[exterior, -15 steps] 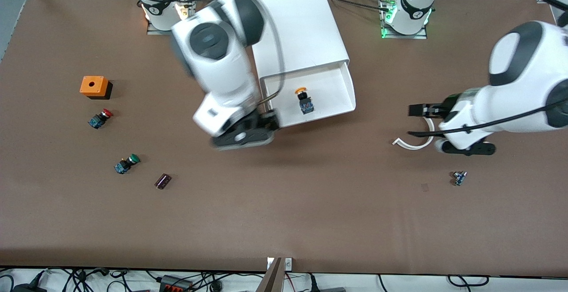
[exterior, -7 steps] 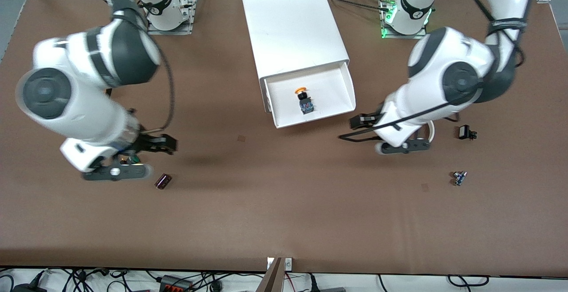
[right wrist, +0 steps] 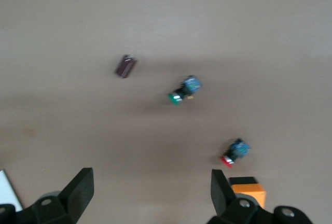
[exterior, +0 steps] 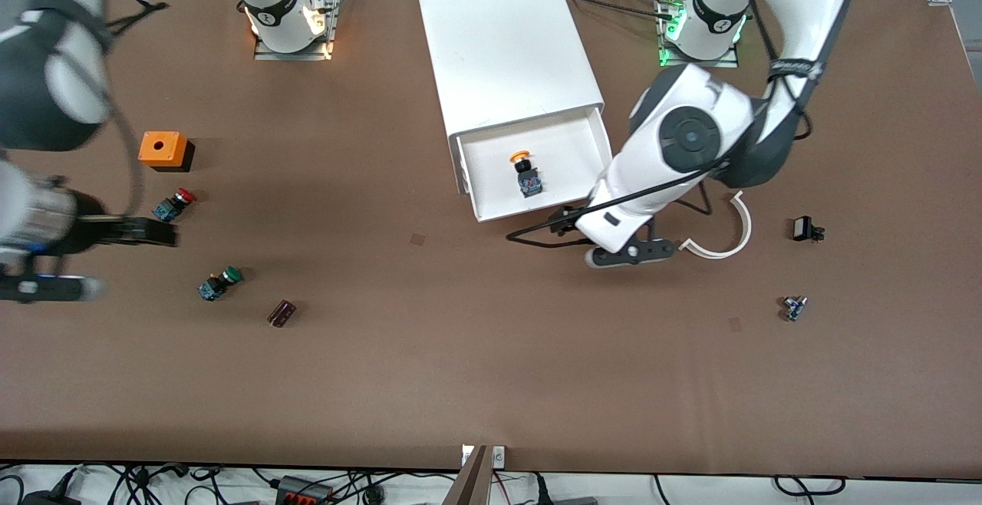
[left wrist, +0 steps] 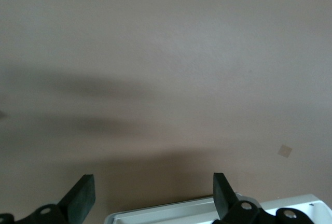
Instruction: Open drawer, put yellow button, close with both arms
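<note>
A plain brown counter [exterior: 491,382] fills the scene, with cables trailing along its near edge and the two arm bases bolted along the edge farthest from the front camera.

At the right arm's end, the right hand [exterior: 146,232] hangs over the counter beside the red-capped button [exterior: 173,205], its fingers [right wrist: 79,189] spread and holding nothing. A second ago this hand was at the front corner of the drawer; it has swung well away since. Around it lie an orange box [exterior: 163,150], a green-capped button [exterior: 219,283] and a small dark component [exterior: 281,313], all as they lay before.

At mid-counter stands the white cabinet [exterior: 506,37] with the drawer [exterior: 598,153] pulled out. The yellow button [exterior: 525,172] lies inside on the drawer floor, untouched over the last second.

Toward the left arm's end, the left hand [exterior: 564,220] has moved in from well out on that end and now sits just in front of the drawer's front edge, fingers [left wrist: 220,193] parted and empty; its wrist view shows the drawer rim right at the fingers. A white curved strip [exterior: 729,240], a small black part [exterior: 805,229] and a tiny bluish piece [exterior: 793,307] lie nearby.

Placing looks done; what seems left is the push shut, and only the left hand is in position for it.
</note>
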{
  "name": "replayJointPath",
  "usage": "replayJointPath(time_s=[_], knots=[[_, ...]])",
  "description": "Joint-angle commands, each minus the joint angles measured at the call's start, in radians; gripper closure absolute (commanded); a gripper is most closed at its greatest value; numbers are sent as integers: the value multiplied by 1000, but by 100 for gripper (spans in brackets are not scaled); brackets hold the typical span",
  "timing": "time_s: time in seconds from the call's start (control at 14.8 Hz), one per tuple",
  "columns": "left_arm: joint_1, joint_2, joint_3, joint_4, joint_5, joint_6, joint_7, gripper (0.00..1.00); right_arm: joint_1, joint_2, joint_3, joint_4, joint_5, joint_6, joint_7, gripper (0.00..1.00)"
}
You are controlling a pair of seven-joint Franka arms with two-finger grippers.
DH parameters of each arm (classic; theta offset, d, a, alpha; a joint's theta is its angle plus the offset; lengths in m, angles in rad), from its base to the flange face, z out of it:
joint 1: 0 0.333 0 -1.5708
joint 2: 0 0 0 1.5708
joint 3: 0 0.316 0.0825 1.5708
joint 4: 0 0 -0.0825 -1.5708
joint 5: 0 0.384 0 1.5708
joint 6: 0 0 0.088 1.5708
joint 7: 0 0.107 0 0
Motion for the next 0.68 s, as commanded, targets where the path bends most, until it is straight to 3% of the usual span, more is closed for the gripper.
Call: replayJointPath(time_s=[0.0, 0.61], knots=[[-25, 16, 0, -3, 77, 20, -45, 0, -30, -226, 20, -273, 1, 102, -36, 0], [-65, -36, -24, -130, 85, 49, -149, 0, -7, -234, 20, -286, -36, 141, -38, 0]])
